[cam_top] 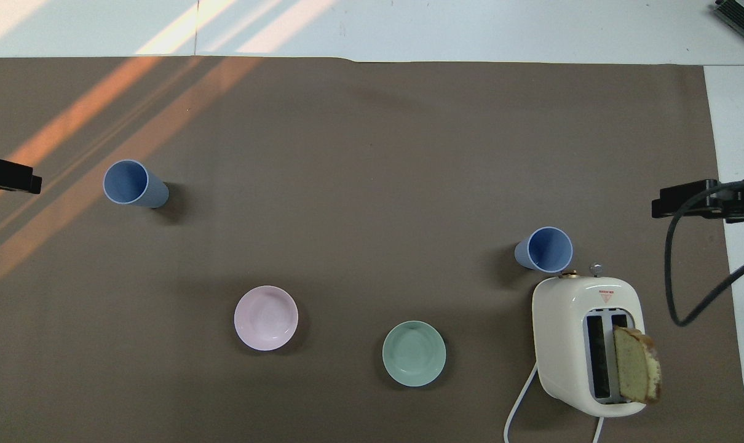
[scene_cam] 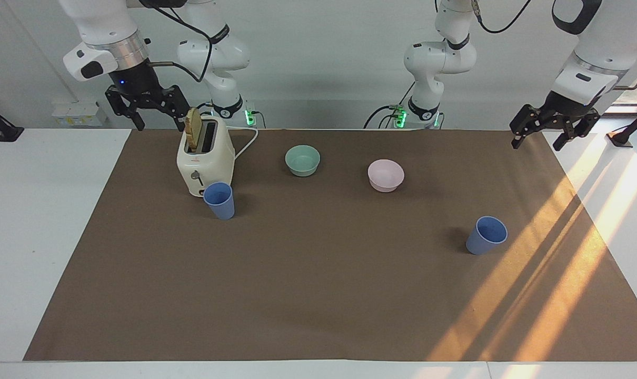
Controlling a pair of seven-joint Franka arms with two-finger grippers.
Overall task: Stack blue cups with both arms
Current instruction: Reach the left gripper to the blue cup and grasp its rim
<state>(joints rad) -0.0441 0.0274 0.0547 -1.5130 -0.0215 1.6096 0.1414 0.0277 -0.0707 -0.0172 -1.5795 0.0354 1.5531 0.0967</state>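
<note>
Two blue cups stand upright on the brown mat. One cup [scene_cam: 219, 200] [cam_top: 545, 249] stands just beside the toaster, farther from the robots than it. The other cup [scene_cam: 487, 235] [cam_top: 132, 183] stands alone toward the left arm's end. My right gripper [scene_cam: 160, 125] hangs open and empty in the air next to the toaster's bread, at the mat's edge. My left gripper [scene_cam: 535, 146] hangs open and empty over the mat's corner at its own end. Neither gripper touches a cup.
A cream toaster [scene_cam: 205, 158] [cam_top: 587, 344] holds a slice of bread [scene_cam: 193, 128] sticking up, with its cord trailing toward the robots. A mint-green bowl [scene_cam: 302, 160] and a pale pink bowl [scene_cam: 386, 175] sit nearer to the robots than the cups.
</note>
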